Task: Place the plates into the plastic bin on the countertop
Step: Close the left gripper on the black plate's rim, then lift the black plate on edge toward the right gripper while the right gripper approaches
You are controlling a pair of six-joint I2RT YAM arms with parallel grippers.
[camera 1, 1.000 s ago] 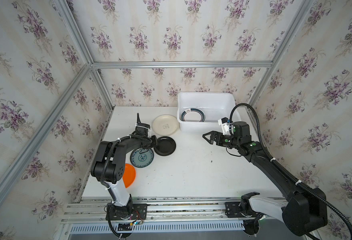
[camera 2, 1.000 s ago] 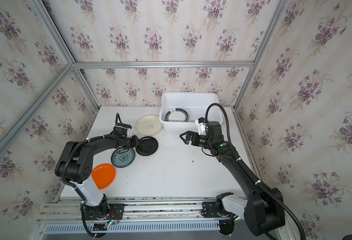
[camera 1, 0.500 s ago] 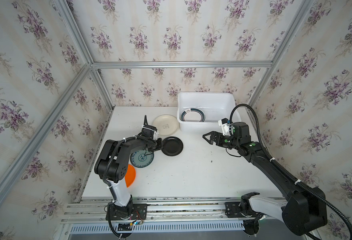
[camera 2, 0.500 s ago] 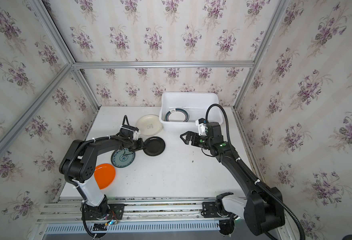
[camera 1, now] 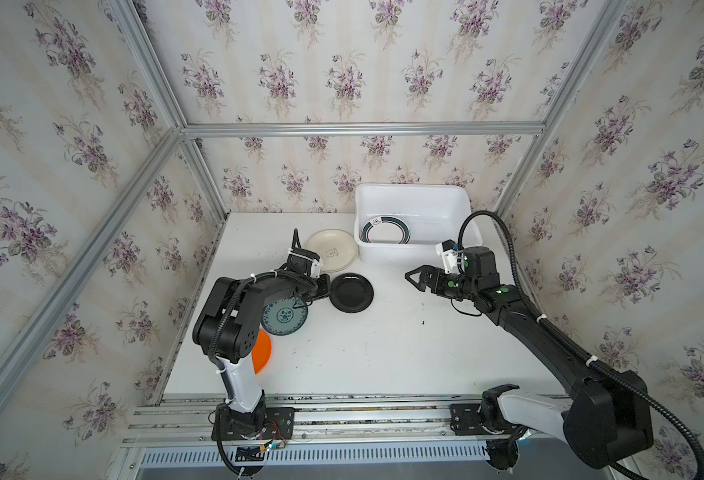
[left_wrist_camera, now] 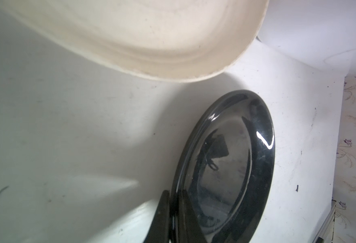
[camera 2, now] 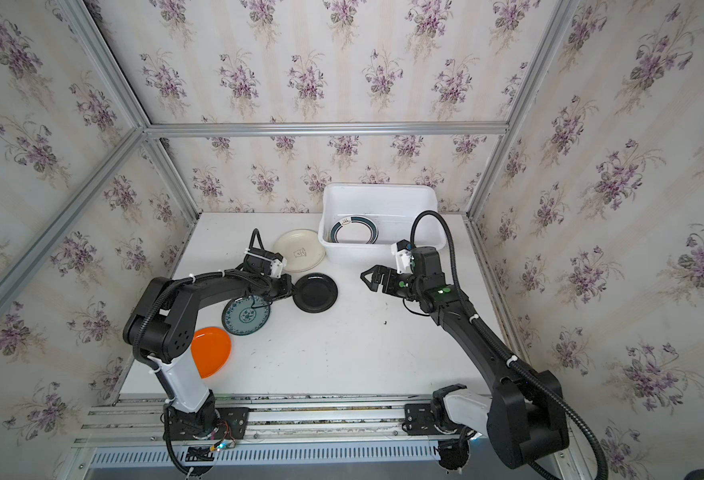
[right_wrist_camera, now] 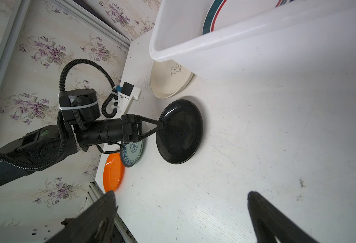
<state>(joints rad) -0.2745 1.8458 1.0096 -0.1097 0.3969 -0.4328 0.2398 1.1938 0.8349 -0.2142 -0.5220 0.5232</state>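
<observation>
Slid rightward toward the middle of the countertop (camera 1: 362,353), the black plate (camera 1: 352,293) is now clamped at its rim by my left gripper (right_wrist_camera: 162,125), so I should lift it level toward the bin (camera 1: 404,253) at the back edge, right gripper (camera 1: 413,279) spread, empty.

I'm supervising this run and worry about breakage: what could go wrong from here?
The left gripper pinches the black plate only at its near rim, so the plate could tilt and slip when lifted. The cream plate lies close by; a swing toward the plastic bin might clip it.
</observation>
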